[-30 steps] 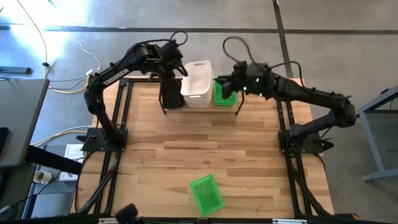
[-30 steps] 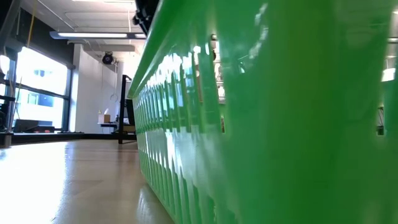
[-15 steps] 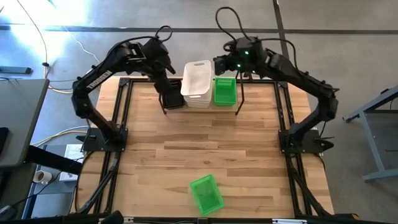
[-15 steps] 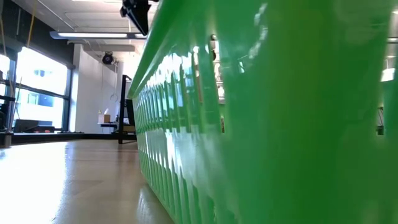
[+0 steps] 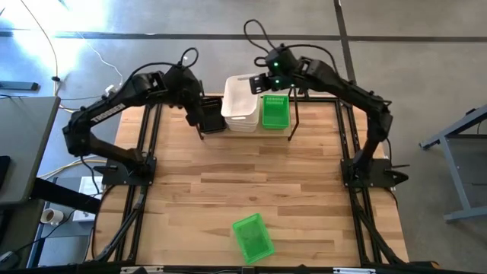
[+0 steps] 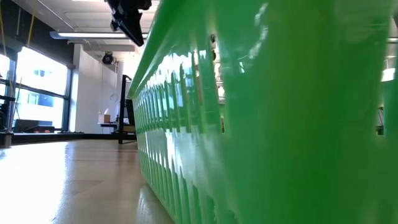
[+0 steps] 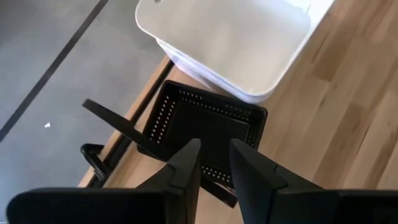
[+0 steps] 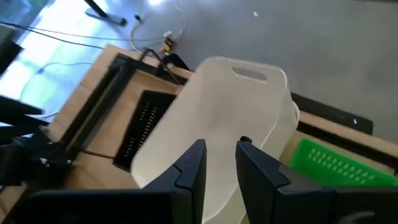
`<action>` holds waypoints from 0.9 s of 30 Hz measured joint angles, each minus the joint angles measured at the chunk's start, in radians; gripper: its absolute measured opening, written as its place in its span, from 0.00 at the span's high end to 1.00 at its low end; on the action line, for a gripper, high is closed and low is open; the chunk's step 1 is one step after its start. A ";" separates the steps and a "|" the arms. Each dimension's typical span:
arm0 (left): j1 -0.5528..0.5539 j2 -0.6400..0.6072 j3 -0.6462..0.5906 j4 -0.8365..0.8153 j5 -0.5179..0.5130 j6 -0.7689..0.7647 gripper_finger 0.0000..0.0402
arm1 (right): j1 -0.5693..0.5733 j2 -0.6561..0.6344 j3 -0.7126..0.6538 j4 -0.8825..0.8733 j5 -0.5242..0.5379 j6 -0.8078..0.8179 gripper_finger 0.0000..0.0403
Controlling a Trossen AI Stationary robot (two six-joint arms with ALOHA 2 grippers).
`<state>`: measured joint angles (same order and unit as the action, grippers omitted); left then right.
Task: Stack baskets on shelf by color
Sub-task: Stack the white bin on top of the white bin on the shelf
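On the shelf (image 5: 292, 126) at the table's far edge stand a black basket (image 5: 210, 116), a white stack (image 5: 242, 105) and a green basket (image 5: 275, 111), side by side. Another green basket (image 5: 253, 237) rests on its bottom near the table's near edge and fills the low view (image 6: 267, 124). My left gripper (image 5: 195, 102) (image 7: 214, 148) hangs part open above the black basket (image 7: 211, 127), touching nothing. My right gripper (image 5: 268, 79) (image 8: 221, 149) hovers part open above the white stack (image 8: 217, 118).
Black frame rails (image 5: 149, 137) run along the table's left and right sides, by both arm bases. Bare wooden tabletop (image 5: 243, 175) lies between the shelf and the lone green basket. Cables trail on the floor beyond the far-left corner.
My left gripper has shifted slightly over the black basket toward the table's left. My right gripper has pulled away from the green basket on the shelf, going toward the far edge and then left over the white stack. The baskets have stayed put.
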<state>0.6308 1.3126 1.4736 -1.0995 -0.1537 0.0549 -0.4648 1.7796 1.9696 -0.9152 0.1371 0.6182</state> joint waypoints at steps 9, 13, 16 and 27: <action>0.000 -0.022 -0.058 0.039 -0.001 -0.001 0.81 | 0.000 0.069 -0.002 0.004 0.025 0.046 0.73; -0.004 -0.022 -0.058 0.081 0.024 0.000 0.81 | 0.000 0.105 -0.002 -0.001 0.020 0.062 0.68; -0.004 -0.022 -0.058 0.095 0.046 0.000 0.81 | 0.000 0.136 -0.003 -0.004 0.011 0.092 0.67; -0.004 -0.022 -0.058 0.100 0.048 0.000 0.81 | -0.018 0.188 -0.003 -0.077 0.041 0.141 0.67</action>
<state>0.6266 1.2907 1.4158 -0.9998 -0.1058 0.0551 -0.4824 1.9680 1.9663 -0.9918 0.1776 0.7590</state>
